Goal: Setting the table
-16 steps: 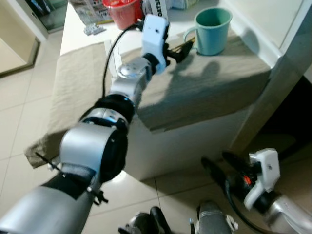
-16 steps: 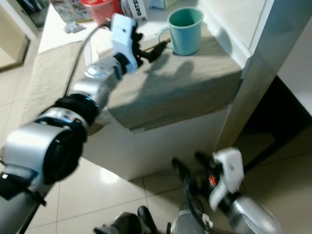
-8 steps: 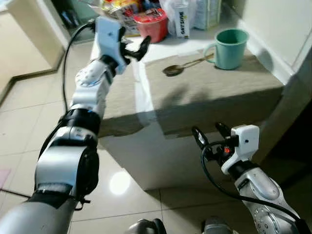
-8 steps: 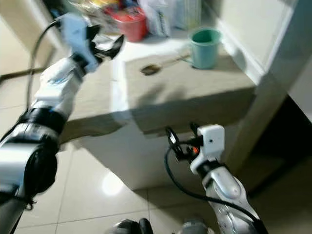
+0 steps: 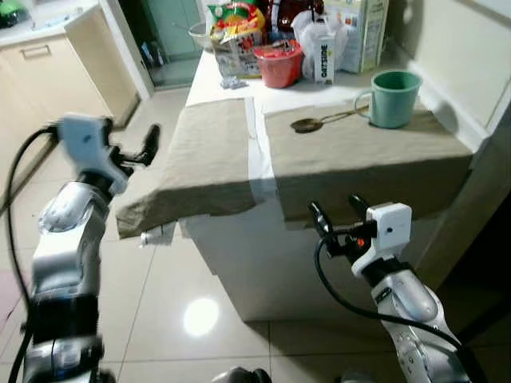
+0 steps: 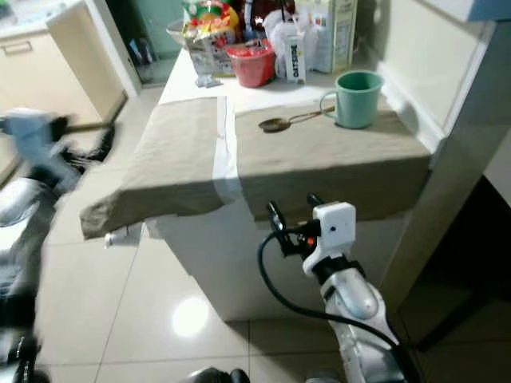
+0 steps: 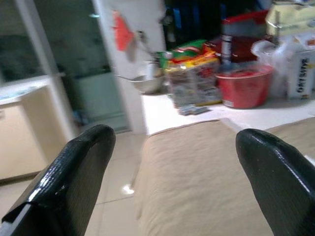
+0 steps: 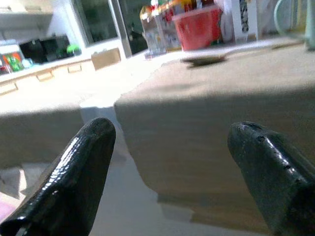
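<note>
Beside the table, both grippers' fingers gape wide, holding nothing.

floor: glossy pale tiles | cabinet: beige, far left | wall: cream

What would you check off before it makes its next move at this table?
1. Left claw empty and open: ok, it hangs off the table's left side over the floor.
2. Right claw empty and open: ok, it sits low in front of the table edge.
3. Spoon lying on the right cloth: ok, bowl end away from the mug.
4. Mug upright near the wall: ok.
5. Left cloth lying flat: not ok, its front corner droops over the edge.
6. Anything inside the mug: cannot tell.
</note>
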### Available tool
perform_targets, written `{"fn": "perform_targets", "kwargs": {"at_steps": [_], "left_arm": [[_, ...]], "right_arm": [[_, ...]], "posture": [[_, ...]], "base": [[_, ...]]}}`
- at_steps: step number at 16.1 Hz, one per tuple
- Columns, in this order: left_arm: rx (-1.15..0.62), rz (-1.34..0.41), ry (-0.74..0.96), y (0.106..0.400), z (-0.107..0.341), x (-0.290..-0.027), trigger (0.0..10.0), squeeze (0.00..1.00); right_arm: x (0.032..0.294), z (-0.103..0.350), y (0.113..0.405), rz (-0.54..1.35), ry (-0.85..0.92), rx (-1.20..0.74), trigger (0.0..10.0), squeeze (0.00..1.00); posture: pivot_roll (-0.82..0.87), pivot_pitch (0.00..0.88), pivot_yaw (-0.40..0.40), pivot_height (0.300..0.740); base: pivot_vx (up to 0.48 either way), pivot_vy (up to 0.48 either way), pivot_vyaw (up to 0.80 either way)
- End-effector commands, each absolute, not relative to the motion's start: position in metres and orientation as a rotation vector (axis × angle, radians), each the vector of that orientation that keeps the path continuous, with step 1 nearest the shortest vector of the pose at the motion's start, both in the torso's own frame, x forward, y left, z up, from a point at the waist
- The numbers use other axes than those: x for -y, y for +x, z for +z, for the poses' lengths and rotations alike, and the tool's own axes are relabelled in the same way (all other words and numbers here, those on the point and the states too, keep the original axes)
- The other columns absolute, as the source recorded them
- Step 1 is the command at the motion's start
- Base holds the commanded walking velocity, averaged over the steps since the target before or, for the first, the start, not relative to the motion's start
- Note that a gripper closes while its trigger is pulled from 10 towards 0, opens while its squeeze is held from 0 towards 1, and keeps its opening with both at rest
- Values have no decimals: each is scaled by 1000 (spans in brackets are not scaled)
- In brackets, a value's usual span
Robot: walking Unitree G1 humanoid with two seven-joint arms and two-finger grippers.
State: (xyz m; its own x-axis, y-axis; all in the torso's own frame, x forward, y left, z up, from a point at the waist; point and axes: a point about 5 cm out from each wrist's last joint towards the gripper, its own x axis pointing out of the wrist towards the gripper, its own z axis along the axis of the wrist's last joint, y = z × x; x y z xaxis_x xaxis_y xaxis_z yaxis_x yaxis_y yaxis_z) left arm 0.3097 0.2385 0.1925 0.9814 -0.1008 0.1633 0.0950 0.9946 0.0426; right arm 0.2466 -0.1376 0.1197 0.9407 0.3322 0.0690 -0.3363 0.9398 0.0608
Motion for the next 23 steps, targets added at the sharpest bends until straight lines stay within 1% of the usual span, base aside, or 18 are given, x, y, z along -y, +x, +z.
{"fn": "perform_targets", "kwargs": {"at_steps": [1,2,4,5,6,7,10,11,12,13,16,19,21,23], "left_arm": [[175,-72,25,301,194,-241,10000,0],[187,-71,42,281,178,-231,10000,0],[159,-38,91,261,150,-227,10000,0],[107,5,87,251,132,-230,10000,0],[-11,29,155,234,92,-231,10000,0],[-41,13,194,228,83,-228,10000,0],[-48,5,102,232,90,-221,10000,0],[-64,17,30,235,92,-218,10000,0],[-60,12,-65,241,97,-208,10000,0],[-51,6,-95,244,100,-203,10000,0],[14,-3,-121,262,117,-194,10000,0],[22,-19,-139,265,125,-184,10000,0],[22,-48,-144,267,128,-176,10000,0],[22,-61,-145,269,129,-173,10000,0]], "right_arm": [[134,121,248,339,76,84,10000,0],[134,123,249,301,86,110,10000,0],[132,121,248,304,74,112,10000,0],[135,116,248,285,90,105,10000,0],[137,106,249,278,87,100,10000,0],[136,101,249,277,79,102,10000,0],[135,97,247,294,37,110,10000,0],[135,96,247,294,19,111,10000,0],[137,95,248,272,25,101,10000,0],[137,95,249,265,39,100,10000,0],[138,95,253,279,14,89,10000,0],[140,97,255,273,-15,104,10000,0],[141,99,257,270,-21,106,10000,0],[142,99,258,263,-26,104,10000,0]], "posture": [[-204,0,208,740],[-206,0,198,740],[-215,0,185,740],[-218,0,179,740],[-224,0,174,740],[-227,0,170,740],[-226,0,164,740],[-227,0,165,740],[-228,0,162,740],[-230,0,160,740],[-228,0,146,740],[-228,0,140,740],[-232,0,138,740],[-235,0,140,740]], "base": [[0,0,0],[0,0,0],[0,0,0],[0,0,0],[0,0,0],[0,0,0],[0,0,0],[0,0,0],[0,0,0],[0,0,0],[0,0,0],[0,0,0],[0,-480,769],[0,-480,606]]}}
